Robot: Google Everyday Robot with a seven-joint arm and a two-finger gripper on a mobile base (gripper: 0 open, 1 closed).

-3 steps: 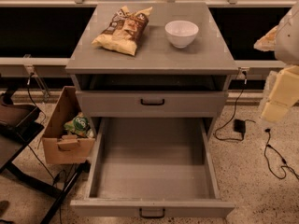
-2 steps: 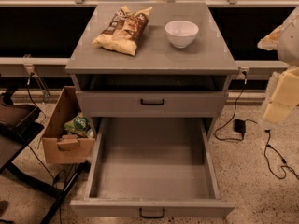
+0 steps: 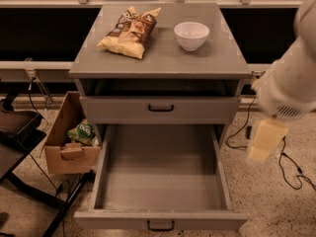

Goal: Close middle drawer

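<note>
Right of open middle drawer (image 3: 159, 179), arm (image 3: 291, 83) angled down, claw (image 3: 265, 141) hanging apart from it; cannot tell grip state.

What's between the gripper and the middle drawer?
Camera view: only speckled floor and a black cable between the gripper, right of the cabinet, and the middle drawer.

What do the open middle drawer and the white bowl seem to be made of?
Middle drawer: flat matte grey panels, probably painted metal or laminate; cannot tell which. Bowl: smooth glossy white, likely ceramic, possibly plastic. The claw, hanging right of the drawer, looks like cream plastic.
</note>
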